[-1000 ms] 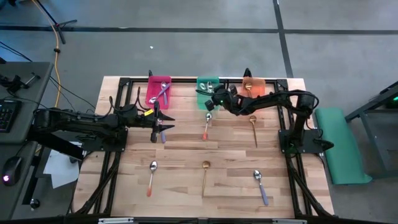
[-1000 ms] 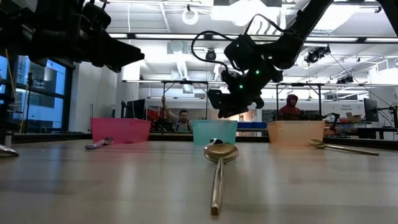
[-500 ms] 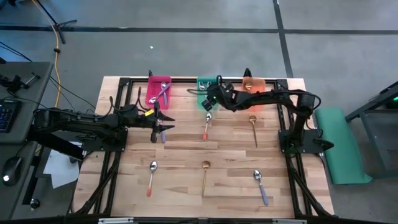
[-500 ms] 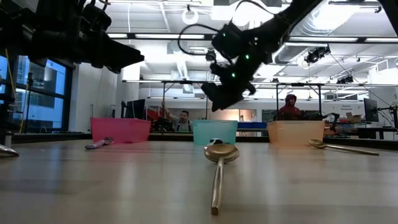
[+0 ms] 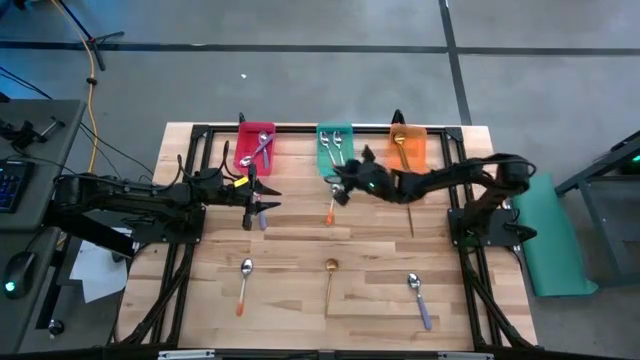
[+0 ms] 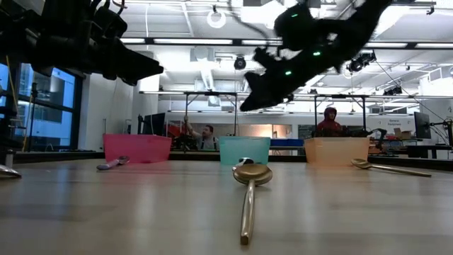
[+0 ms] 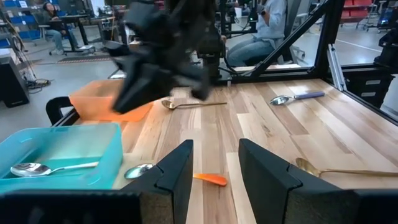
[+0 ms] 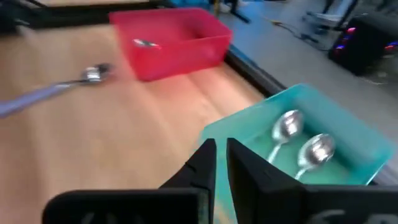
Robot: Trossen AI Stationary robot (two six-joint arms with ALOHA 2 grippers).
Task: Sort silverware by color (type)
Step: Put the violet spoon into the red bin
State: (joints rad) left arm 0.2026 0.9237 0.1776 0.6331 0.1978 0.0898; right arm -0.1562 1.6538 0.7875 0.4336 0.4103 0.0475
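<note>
Overhead, the right gripper (image 5: 338,187) hangs empty, fingers nearly together, just beside the teal bin (image 5: 335,148). Left gripper (image 5: 258,208) waits parted over a purple-handled spoon (image 5: 262,219).

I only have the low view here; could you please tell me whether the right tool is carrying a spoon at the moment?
Observer: No. Its own wrist view shows the right tool with its fingers almost together and nothing between them.
Operator: Thank you. What is inside the teal translucent plastic bin?
Observer: Two silver-bowled spoons lie side by side in the teal translucent plastic bin.
Operator: And where exactly is the left tool?
Observer: From above, the left tool hovers open over a purple-handled spoon that lies on the table in front of the red translucent plastic bin.
</note>
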